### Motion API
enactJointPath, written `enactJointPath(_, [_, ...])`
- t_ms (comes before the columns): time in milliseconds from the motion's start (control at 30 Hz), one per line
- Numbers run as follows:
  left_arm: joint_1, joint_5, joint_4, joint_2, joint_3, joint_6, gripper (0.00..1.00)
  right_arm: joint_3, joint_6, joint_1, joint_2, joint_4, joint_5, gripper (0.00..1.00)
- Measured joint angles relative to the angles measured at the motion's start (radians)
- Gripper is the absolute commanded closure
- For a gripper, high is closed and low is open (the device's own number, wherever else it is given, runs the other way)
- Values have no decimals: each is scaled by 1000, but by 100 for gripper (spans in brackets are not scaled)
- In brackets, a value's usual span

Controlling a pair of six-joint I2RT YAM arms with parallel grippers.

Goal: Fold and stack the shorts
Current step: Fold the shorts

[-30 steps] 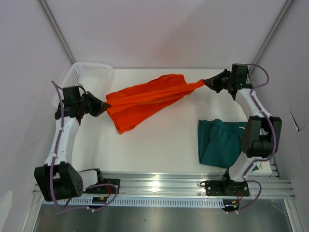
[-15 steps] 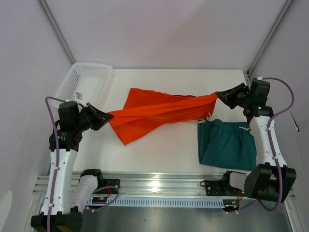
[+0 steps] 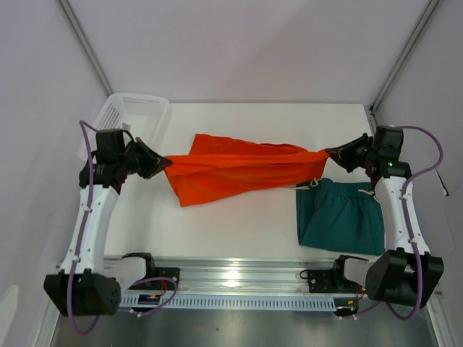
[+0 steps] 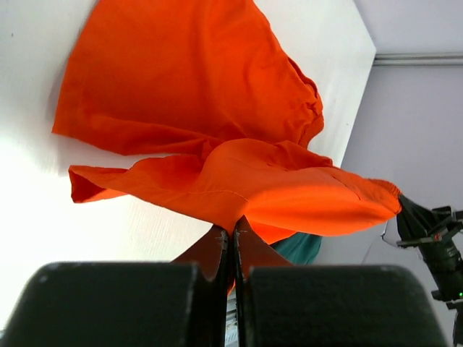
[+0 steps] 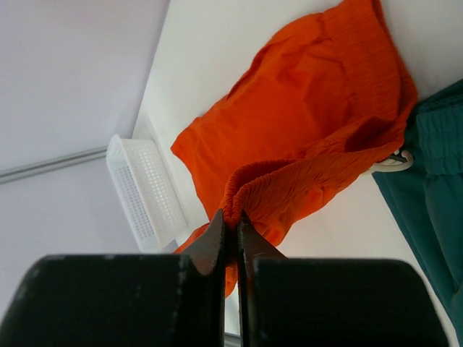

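Both pinching! The left claw (image 3: 163, 163) and right claw (image 3: 330, 154) each clamp the bright orange fabric shorts (image 3: 239, 170), stretched just beyond the dark teal-green fabric shorts (image 3: 340, 217) on the white tabletop (image 3: 231, 224).

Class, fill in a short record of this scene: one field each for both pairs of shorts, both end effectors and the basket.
orange shorts: held taut at both ends, lower part on table
teal shorts: lying on table, near right
left end effector: shut on orange shorts
right end effector: shut on orange shorts
basket: far left corner
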State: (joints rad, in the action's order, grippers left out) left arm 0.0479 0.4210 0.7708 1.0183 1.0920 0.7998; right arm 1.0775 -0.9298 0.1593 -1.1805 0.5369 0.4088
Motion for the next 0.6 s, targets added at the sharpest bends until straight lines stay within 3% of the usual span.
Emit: enactJointPath(600, [58,63,-93,532,245,-67,100,175,-60,-58,-346,-20,-40,100])
